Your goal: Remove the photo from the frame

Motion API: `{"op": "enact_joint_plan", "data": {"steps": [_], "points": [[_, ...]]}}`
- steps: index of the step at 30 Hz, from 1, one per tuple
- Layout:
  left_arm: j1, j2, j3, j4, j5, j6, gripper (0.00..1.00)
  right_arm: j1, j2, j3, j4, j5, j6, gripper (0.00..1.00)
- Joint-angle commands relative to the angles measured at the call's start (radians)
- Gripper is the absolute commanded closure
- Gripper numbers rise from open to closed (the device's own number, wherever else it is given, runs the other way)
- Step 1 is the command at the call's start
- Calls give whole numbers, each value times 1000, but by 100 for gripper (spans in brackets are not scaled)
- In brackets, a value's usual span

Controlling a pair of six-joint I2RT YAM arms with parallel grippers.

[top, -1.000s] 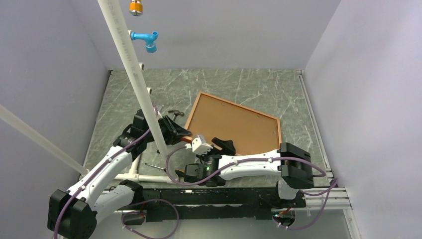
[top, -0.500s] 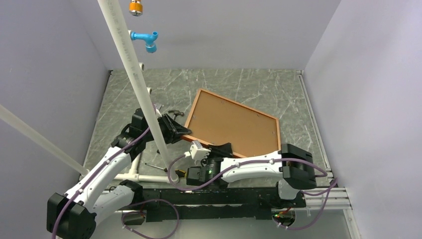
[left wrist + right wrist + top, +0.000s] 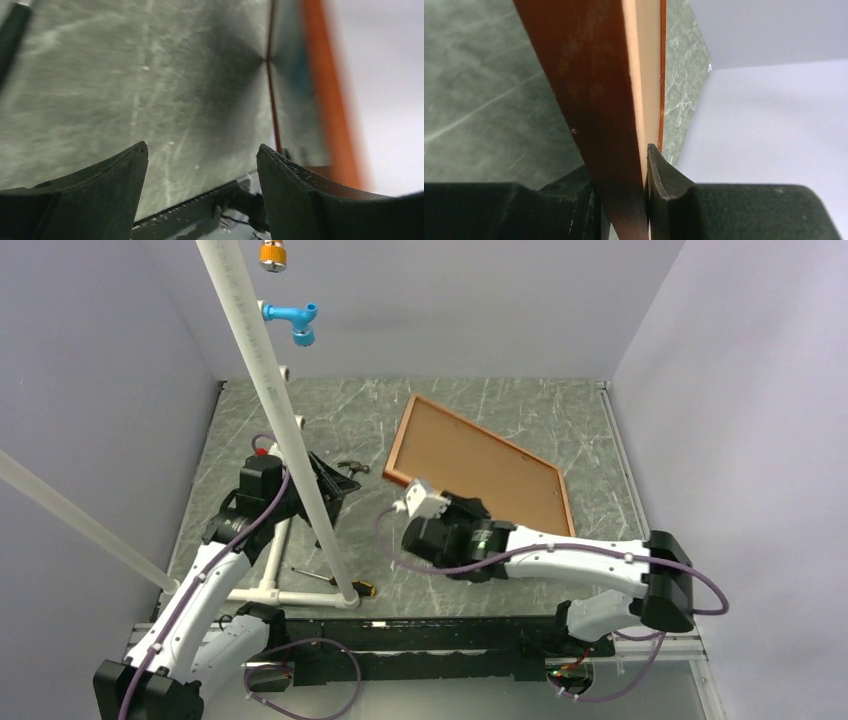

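Grey-green marbled tabletop (image 3: 330, 420) is under the thin reddish-brown rectangular picture frame (image 3: 488, 434), held up in the air right of centre with the photo (image 3: 480, 468) sitting inside it, plain brown board backing up. The right gripper (image 3: 644, 165) is pinching the frame's near edge. The left gripper (image 3: 200, 150) is hovering with jaws spread and empty, near a small hammer (image 3: 352, 468).

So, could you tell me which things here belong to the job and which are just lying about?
Job: frame, photo (brown backing up), right hand clamped on the frame's edge, left hand open.
Lying about: hammer, screwdriver, white pipe, blue fitting.
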Motion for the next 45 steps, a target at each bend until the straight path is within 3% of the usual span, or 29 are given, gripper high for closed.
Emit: {"op": "enact_joint_plan", "data": {"steps": [1, 9, 17, 26, 40, 45], "points": [[25, -32, 15, -160, -185, 173, 17, -111, -131, 69, 276, -22, -67, 100], [30, -24, -22, -172, -203, 217, 18, -178, -129, 240, 360, -87, -213, 100], [29, -19, -45, -164, -187, 214, 18, -192, -105, 462, 255, -317, -133, 100], [29, -46, -47, -175, -181, 209, 19, -223, -39, 677, 121, -467, -40, 100], [29, -76, -45, -190, -165, 204, 19, -562, 173, 903, -11, -942, 167, 100], [30, -87, -49, -195, -162, 206, 19, -661, 304, 1015, -65, -1044, 191, 100]]}}
